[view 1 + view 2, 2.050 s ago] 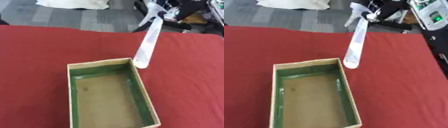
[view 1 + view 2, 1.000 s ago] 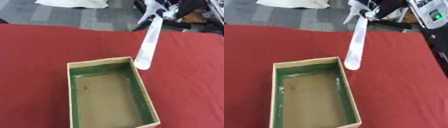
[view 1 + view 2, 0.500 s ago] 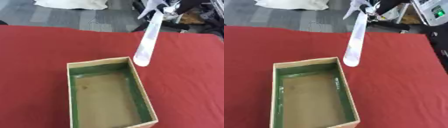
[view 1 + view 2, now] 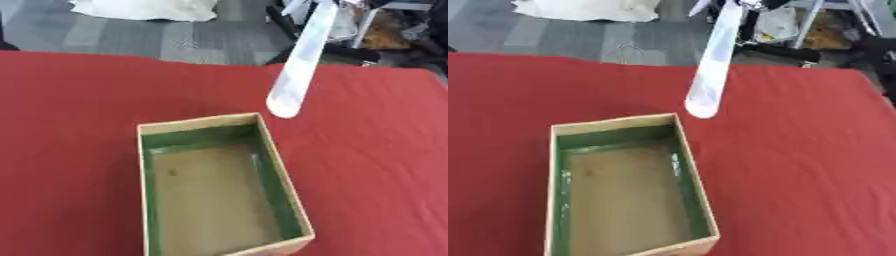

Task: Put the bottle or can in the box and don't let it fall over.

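A long, pale translucent bottle (image 4: 299, 62) hangs tilted in the air, its lower end just past the far right corner of the box (image 4: 286, 192). The box is an open cardboard one with green inner walls and a brown floor, and nothing is inside it. It stands on the red table (image 4: 79, 110). My right hand (image 4: 750, 4) shows only as a few light and dark parts at the top edge, where it holds the bottle's upper end. My left hand is out of view.
Red cloth covers the table to the left and right of the box. Beyond the far edge lie grey floor, a white cloth (image 4: 144, 9), and dark stands and equipment (image 4: 385, 30) at the upper right.
The bottle has risen a little, so its lower end now hangs level with the box's far right corner. My right hand has slid almost out of the top edge.
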You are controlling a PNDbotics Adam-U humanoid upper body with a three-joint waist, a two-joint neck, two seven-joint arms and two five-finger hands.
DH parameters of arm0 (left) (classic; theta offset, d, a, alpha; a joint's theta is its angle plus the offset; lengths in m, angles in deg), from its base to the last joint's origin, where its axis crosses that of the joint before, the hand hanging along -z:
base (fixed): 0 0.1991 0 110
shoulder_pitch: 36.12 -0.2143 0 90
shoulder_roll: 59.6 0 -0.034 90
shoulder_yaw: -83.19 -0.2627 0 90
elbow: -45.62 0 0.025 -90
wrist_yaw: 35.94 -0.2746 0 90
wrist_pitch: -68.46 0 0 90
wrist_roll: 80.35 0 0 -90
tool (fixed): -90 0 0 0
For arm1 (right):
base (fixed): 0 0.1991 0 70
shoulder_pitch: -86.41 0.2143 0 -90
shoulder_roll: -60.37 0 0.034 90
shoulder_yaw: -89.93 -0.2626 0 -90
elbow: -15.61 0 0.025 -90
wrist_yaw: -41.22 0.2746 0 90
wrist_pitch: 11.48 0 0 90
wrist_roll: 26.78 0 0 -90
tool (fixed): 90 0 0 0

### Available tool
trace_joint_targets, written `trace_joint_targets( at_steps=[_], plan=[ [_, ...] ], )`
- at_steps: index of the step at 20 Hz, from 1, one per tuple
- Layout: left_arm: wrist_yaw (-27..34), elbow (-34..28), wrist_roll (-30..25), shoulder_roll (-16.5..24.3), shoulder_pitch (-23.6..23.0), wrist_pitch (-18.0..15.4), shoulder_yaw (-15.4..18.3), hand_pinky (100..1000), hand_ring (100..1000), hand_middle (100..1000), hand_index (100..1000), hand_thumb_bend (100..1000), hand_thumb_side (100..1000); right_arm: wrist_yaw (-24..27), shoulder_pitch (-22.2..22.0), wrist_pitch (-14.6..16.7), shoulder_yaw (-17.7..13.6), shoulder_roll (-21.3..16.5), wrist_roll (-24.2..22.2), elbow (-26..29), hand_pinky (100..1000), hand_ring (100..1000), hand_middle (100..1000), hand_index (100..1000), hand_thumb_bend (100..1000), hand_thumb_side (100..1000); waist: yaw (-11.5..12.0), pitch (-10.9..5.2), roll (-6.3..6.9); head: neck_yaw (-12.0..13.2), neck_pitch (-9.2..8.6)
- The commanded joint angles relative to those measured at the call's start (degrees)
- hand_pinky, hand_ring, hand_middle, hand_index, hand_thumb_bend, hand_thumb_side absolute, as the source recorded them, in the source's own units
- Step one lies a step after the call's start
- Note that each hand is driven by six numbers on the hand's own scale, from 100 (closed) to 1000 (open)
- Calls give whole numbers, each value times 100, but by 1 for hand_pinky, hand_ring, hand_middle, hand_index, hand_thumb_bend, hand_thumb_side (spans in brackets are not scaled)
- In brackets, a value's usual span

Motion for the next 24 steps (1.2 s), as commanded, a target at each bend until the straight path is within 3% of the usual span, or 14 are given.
trace_joint_targets(
  at_steps=[1, 14, 24],
  plan=[
    [24, -85, 21, 122, 17, -8, 78, 632, 689, 742, 706, 100, 673, 204, 135, -35, -49, -248, 44, 423, 664, 393, 369, 434, 106, 100, -22, -216, 22, 48, 70],
    [94, -78, -5, 130, 36, -23, 52, 635, 689, 741, 706, 100, 655, 832, 104, -262, 209, -203, -87, 1598, 665, 394, 370, 432, 118, 100, -191, -492, 72, 46, 257],
    [118, -90, -6, 75, 55, -30, 51, 636, 697, 740, 707, 100, 648, 1020, -122, -495, 468, -22, -5, 2442, 662, 398, 374, 434, 128, 100, -112, -549, 104, 21, 336]
  ],
)
